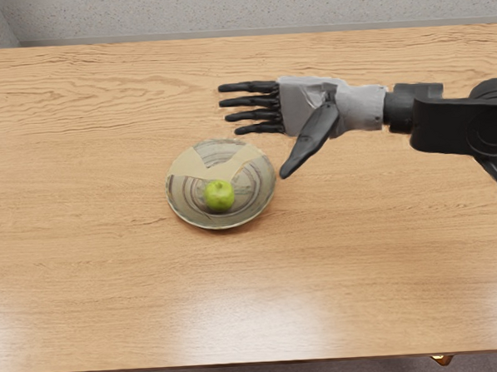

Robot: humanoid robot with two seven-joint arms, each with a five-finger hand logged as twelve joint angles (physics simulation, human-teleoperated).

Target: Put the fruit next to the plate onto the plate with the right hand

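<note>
Fruit [220, 195]: small green apple, sits on plate [187, 204], slightly below plate centre, stem end up as far as I can tell. Plate is round, grey w/ ringed pattern and a tan patch across its far side; rests on wooden table [95, 277], roughly mid-table. R hand [266, 118] comes in from right edge, arm [445, 121] dark, palm grey. Fingers stretched out flat, spread apart, pointing left; thumb angled down toward plate's right rim. Hand holds nothing, sits just beyond and right of plate, not touching fruit.
</note>
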